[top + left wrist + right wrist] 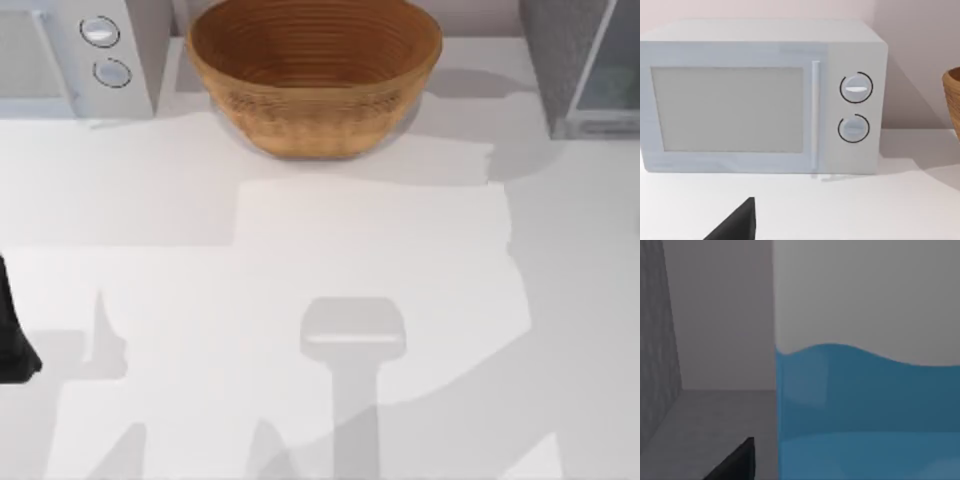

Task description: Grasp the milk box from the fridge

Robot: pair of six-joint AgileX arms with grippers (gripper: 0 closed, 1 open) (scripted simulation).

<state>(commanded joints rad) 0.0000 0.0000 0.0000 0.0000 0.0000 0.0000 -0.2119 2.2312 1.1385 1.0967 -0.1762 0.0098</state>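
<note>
Matte black left arm [14, 335], black wedge-shaped gripper finger [737, 222], plain, unmarked

Milk box [865, 390] upright inside fridge [580, 60], at table's right rear.

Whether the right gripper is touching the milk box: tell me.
Cannot tell. The right wrist view shows the milk box close beside a dark part of the right gripper, but no contact or full gap is visible.

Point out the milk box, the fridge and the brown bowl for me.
milk box [865, 405]: right wrist view, its blue side face.
fridge [556, 60]: top view, its grey speckled side wall.
brown bowl [315, 112]: top view, its ribbed outer wall.
</note>
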